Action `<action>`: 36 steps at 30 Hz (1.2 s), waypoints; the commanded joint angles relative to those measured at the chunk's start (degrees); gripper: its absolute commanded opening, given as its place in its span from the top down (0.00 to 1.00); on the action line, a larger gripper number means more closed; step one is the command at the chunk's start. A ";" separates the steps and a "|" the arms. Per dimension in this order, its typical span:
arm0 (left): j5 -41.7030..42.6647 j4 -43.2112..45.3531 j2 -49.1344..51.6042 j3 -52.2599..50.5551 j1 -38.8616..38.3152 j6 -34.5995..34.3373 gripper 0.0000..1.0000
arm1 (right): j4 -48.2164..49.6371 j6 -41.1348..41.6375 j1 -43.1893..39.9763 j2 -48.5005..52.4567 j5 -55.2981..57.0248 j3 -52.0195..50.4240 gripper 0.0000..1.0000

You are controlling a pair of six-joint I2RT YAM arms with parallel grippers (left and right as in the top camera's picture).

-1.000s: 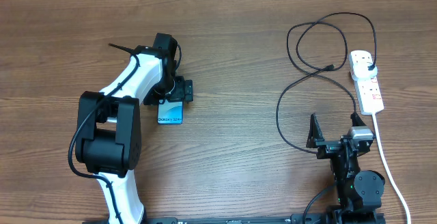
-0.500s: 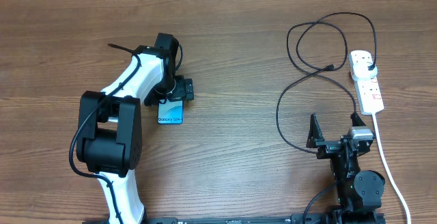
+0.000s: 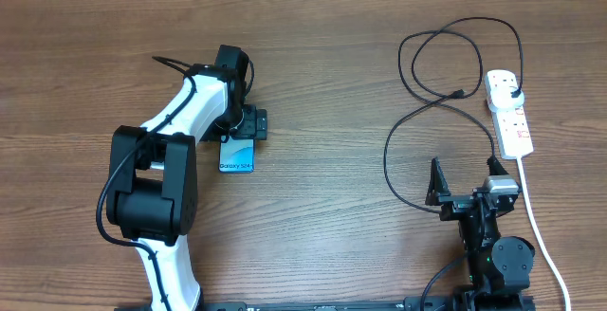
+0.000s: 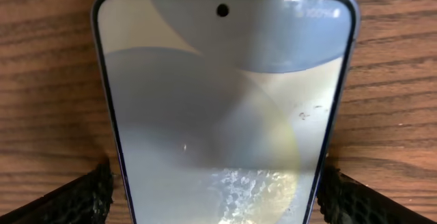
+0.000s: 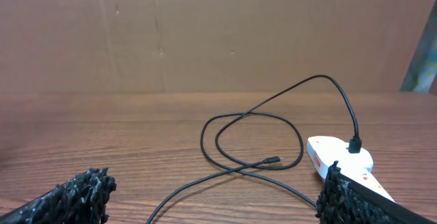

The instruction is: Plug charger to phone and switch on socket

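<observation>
We find the phone lying screen up on the table, left of centre, between the spread fingers of the left gripper, which grips nothing. The right gripper stands wide open and empty near the front right. The charger lies looped on the right, its plug seated in the socket, its connector tip free and well apart from the phone.

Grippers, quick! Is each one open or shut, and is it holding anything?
Left gripper: open, one finger on each side of the phone, not gripping it.
Right gripper: open, holding nothing.
</observation>
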 commanded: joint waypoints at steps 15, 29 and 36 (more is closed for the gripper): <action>7.45 0.61 5.42 -2.95 -0.37 2.82 0.03 | 0.33 -0.11 -0.33 -0.46 0.04 -0.61 0.00; 7.54 0.28 5.42 -2.95 -2.73 2.40 0.21 | 0.33 -0.11 -0.33 -0.46 0.04 -0.61 0.00; 8.31 0.22 5.42 -2.95 -2.73 2.40 0.33 | 0.33 -0.11 -0.33 -0.46 0.04 -0.61 0.00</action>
